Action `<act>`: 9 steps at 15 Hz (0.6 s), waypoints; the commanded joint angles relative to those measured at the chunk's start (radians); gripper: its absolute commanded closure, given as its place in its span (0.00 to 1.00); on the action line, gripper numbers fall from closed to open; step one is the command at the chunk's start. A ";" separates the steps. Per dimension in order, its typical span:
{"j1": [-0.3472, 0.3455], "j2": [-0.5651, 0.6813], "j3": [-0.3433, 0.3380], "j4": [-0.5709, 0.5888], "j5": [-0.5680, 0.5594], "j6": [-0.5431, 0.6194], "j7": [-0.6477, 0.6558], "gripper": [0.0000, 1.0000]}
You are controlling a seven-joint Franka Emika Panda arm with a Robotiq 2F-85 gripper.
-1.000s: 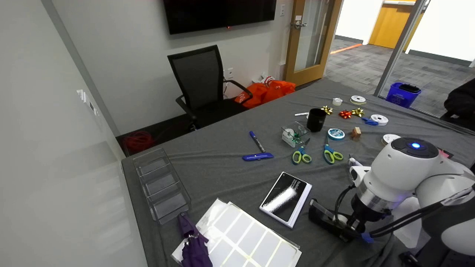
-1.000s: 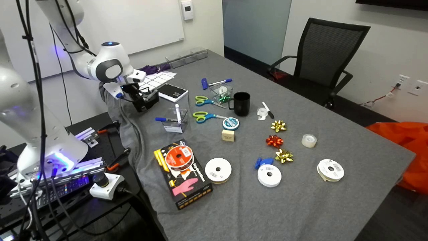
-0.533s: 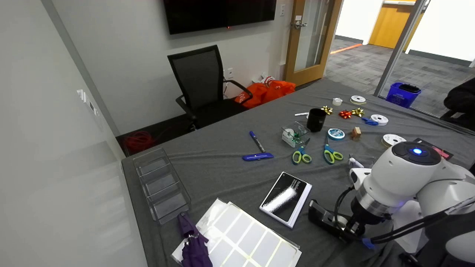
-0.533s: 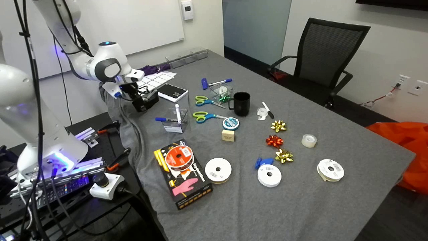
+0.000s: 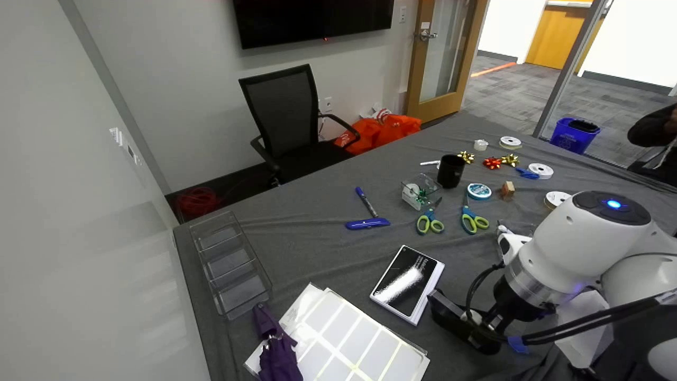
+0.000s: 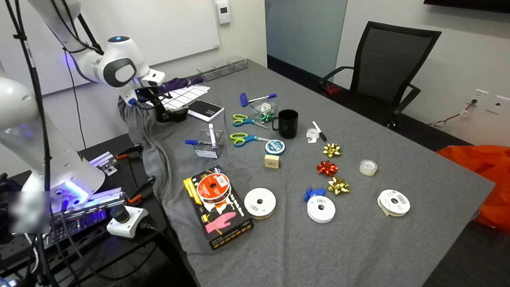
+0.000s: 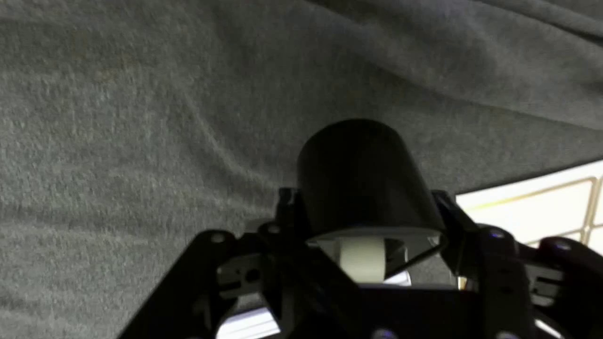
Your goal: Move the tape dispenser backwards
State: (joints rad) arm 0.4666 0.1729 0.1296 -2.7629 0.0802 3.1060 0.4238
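The black, rounded tape dispenser (image 5: 449, 318) is by the right edge of the dark tablet in an exterior view. It also shows in an exterior view (image 6: 177, 115), partly behind the gripper. In the wrist view the dispenser's (image 7: 362, 174) rounded black end stands between my fingers, with a pale tape roll behind it. My gripper (image 7: 365, 197) is shut on it, one finger against each side. The gripper also shows in both exterior views (image 5: 489, 329) (image 6: 160, 113). I cannot tell whether the dispenser touches the cloth or hangs just above it.
The dark tablet with a pale frame (image 5: 406, 281) lies beside the dispenser. White label sheets (image 5: 338, 338) and a purple umbrella (image 5: 277, 352) lie nearby. A clear pen holder (image 6: 208, 148), scissors (image 6: 245, 139) and a black mug (image 6: 287, 123) stand or lie farther along the table.
The gripper and the dispenser have moved together toward the tablet and label sheets: leftward in an exterior view, upward in an exterior view. The tablet and other table objects have not moved.
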 commanded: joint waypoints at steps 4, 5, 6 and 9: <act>0.068 -0.074 -0.154 0.089 -0.144 -0.110 0.202 0.55; 0.074 -0.060 -0.179 0.111 -0.189 -0.121 0.247 0.55; 0.079 -0.046 -0.201 0.133 -0.230 -0.140 0.290 0.55; 0.097 -0.010 -0.245 0.174 -0.329 -0.178 0.399 0.55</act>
State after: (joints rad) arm 0.5310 0.1225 -0.0693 -2.6413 -0.1727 2.9736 0.7324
